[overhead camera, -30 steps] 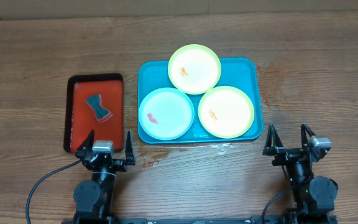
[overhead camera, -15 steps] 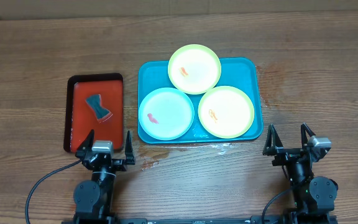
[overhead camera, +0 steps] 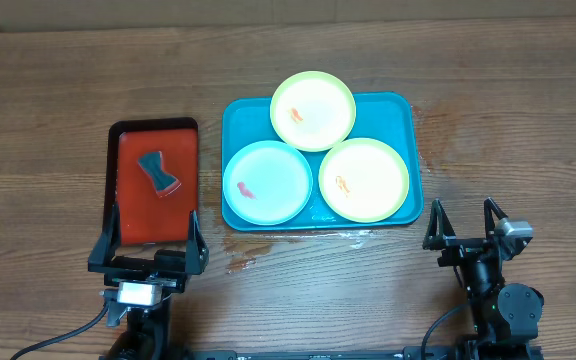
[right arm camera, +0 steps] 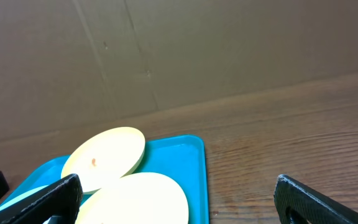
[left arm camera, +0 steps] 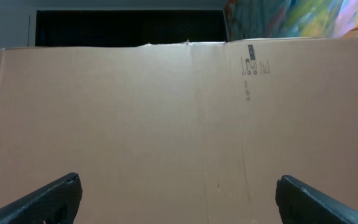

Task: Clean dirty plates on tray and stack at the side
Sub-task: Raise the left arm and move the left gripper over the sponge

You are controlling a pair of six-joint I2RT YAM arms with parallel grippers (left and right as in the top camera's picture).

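The teal tray holds three plates: a yellow-green plate at the back overhanging the rim, a light blue plate at front left, a yellow-green plate at front right. Each has a small red or orange smear. My left gripper is open and empty over the front edge of the red tray. My right gripper is open and empty, right of the teal tray's front corner. The right wrist view shows both yellow-green plates on the tray. The left wrist view shows only cardboard between the open jaws.
A small red tray with a dark rim lies left of the teal tray, with a dark scrubber in it. A cardboard wall stands behind the table. A wet patch marks the wood near the front.
My left arm has lifted and tipped its wrist up, so the gripper now hangs over the red tray's front edge. The right arm and the plates have not moved.
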